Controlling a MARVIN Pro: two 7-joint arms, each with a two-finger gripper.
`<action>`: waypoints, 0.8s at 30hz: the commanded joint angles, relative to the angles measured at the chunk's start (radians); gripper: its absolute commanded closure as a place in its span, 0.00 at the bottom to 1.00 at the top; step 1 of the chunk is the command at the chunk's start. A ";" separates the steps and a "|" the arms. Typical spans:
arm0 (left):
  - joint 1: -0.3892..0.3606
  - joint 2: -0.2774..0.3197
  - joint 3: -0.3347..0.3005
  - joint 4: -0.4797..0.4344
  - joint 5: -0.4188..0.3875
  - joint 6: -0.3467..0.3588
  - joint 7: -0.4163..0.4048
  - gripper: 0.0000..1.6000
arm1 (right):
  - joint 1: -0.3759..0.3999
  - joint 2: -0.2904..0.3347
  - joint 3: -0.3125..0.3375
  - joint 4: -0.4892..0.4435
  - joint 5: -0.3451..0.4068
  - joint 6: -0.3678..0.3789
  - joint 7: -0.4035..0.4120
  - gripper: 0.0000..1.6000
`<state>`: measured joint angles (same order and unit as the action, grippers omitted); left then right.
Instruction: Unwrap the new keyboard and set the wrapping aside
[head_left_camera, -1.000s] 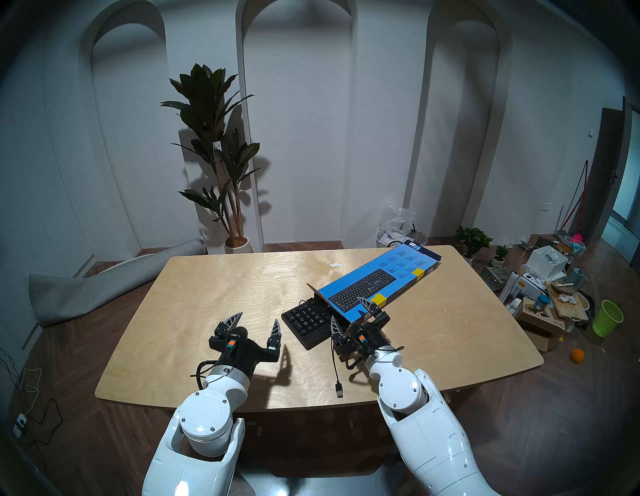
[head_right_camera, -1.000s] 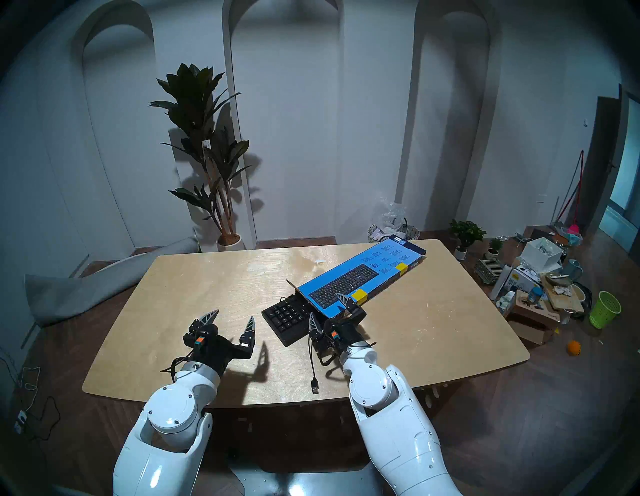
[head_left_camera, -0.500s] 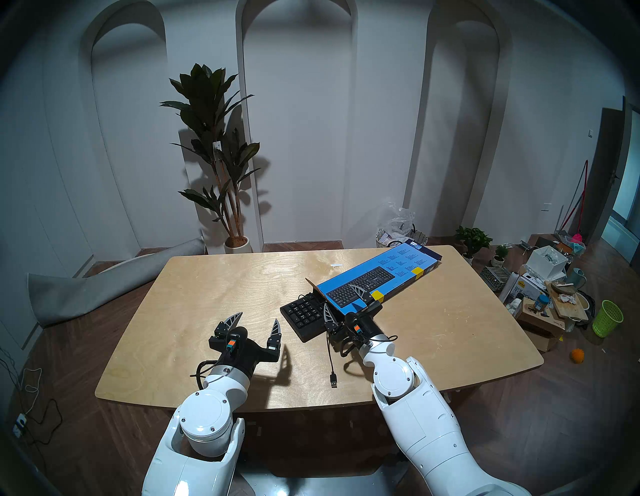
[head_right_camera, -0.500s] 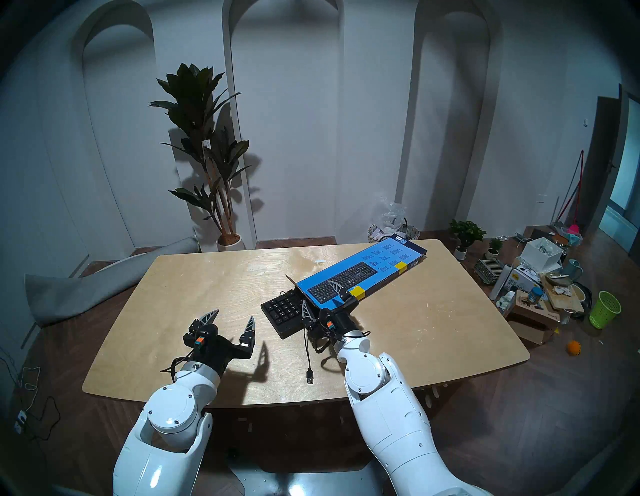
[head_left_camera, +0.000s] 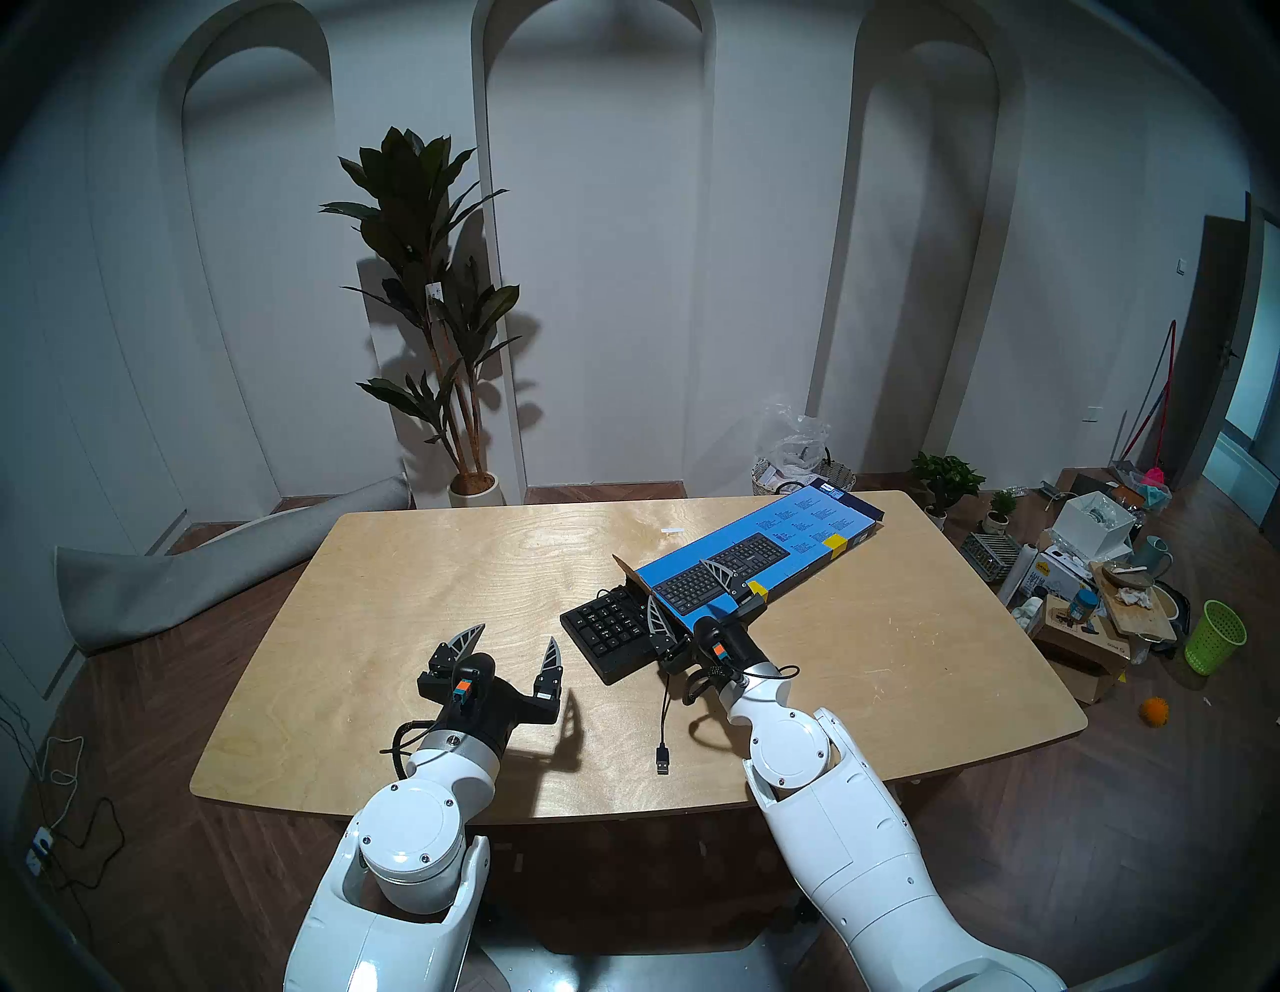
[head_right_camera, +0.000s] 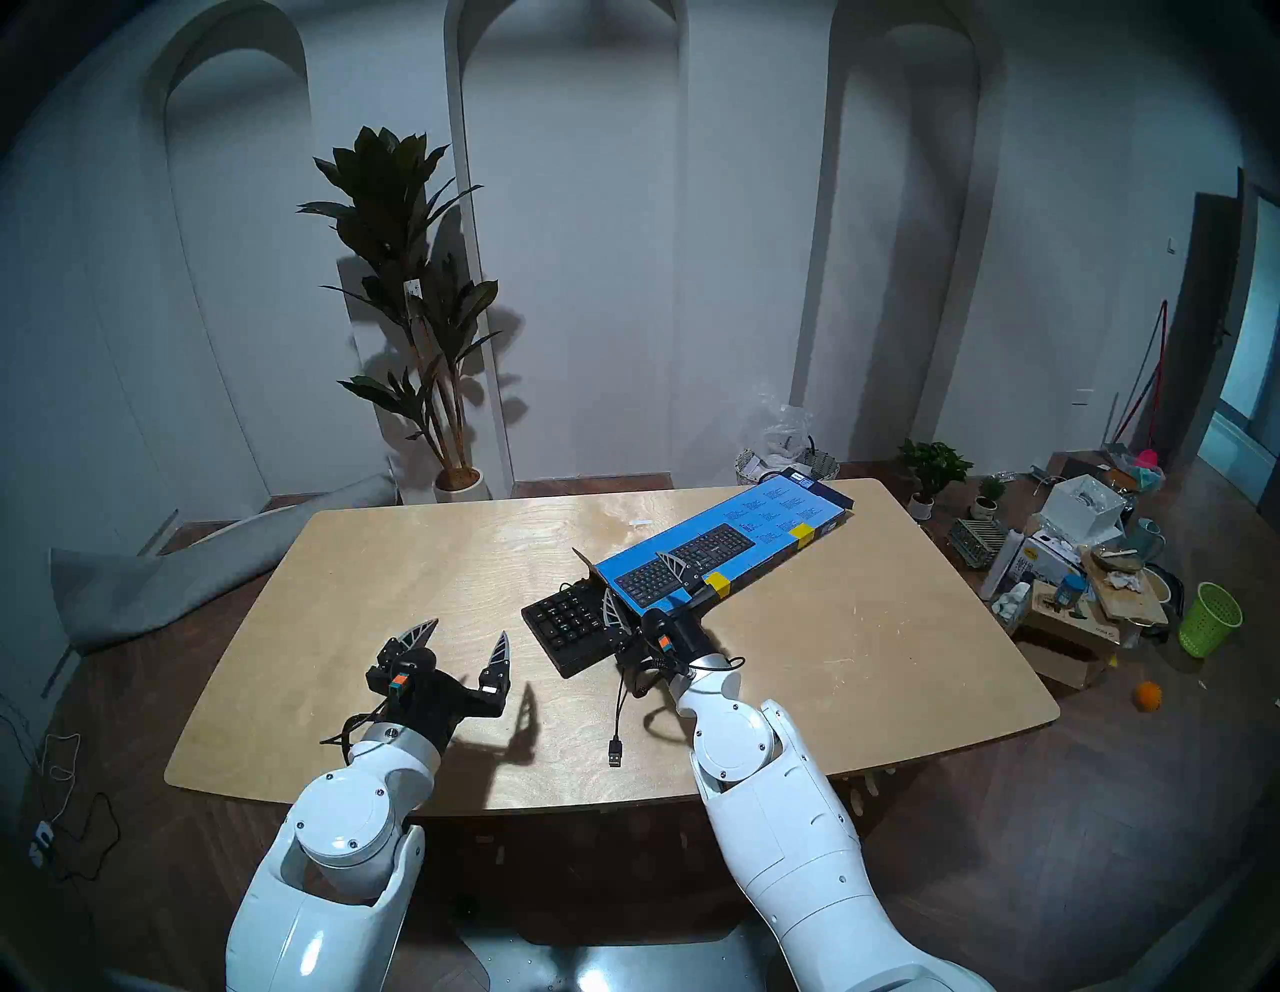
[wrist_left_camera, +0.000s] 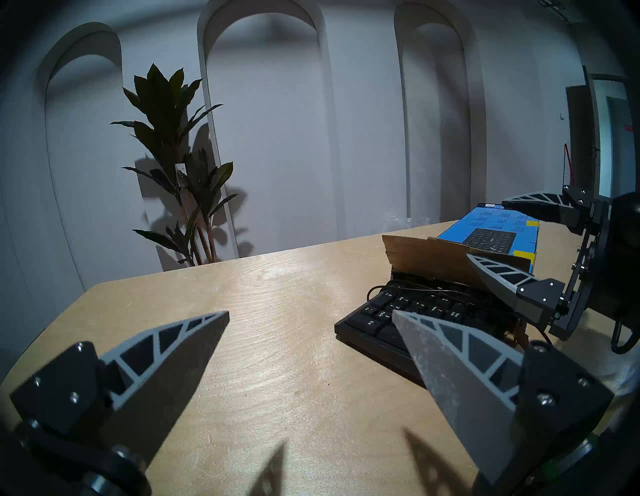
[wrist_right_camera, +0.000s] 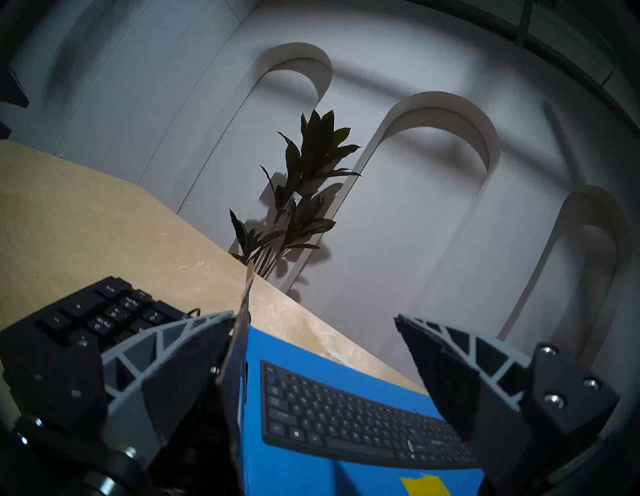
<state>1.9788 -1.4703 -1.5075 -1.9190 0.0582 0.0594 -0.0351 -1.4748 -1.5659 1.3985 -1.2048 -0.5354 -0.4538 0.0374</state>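
Note:
The blue box (head_left_camera: 796, 537) with a printed keyboard picture lies slantwise on the table (head_left_camera: 415, 589), right of centre. Its near end is open, with a brown flap (wrist_left_camera: 426, 256) raised. The black keyboard (head_left_camera: 609, 630) sticks out of that end by its number pad (wrist_right_camera: 104, 311). Its USB cable (head_left_camera: 663, 734) trails toward the front edge. My right gripper (head_left_camera: 689, 596) is open at the box's near end. One finger is on the keyboard side of the flap, the other above the blue top (wrist_right_camera: 346, 350). My left gripper (head_left_camera: 514, 636) is open and empty, left of the keyboard.
A small white strip (head_left_camera: 670, 530) lies on the table behind the box. A potted plant (head_left_camera: 429, 312) and a rolled grey mat (head_left_camera: 208, 568) are on the floor at the left. A basket (head_left_camera: 803, 471) is behind the table. Boxes and a green bin (head_left_camera: 1215, 636) are at the right.
My right gripper has moved forward and left over the box's near end. The keyboard's cable plug has slid slightly left and away. The left arm has not moved.

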 joint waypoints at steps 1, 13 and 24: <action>-0.003 0.000 -0.001 -0.023 -0.003 -0.004 -0.001 0.00 | 0.023 0.006 0.003 0.002 -0.002 -0.025 -0.009 0.00; -0.003 0.000 -0.001 -0.023 -0.002 -0.004 -0.001 0.00 | 0.138 -0.022 -0.018 0.177 -0.010 -0.030 -0.003 0.00; -0.003 0.000 -0.001 -0.023 -0.003 -0.004 -0.001 0.00 | 0.131 -0.043 -0.028 0.206 0.065 -0.076 0.049 1.00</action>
<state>1.9788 -1.4703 -1.5075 -1.9190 0.0582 0.0594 -0.0352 -1.3206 -1.5843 1.3706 -0.9896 -0.5243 -0.4966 0.0548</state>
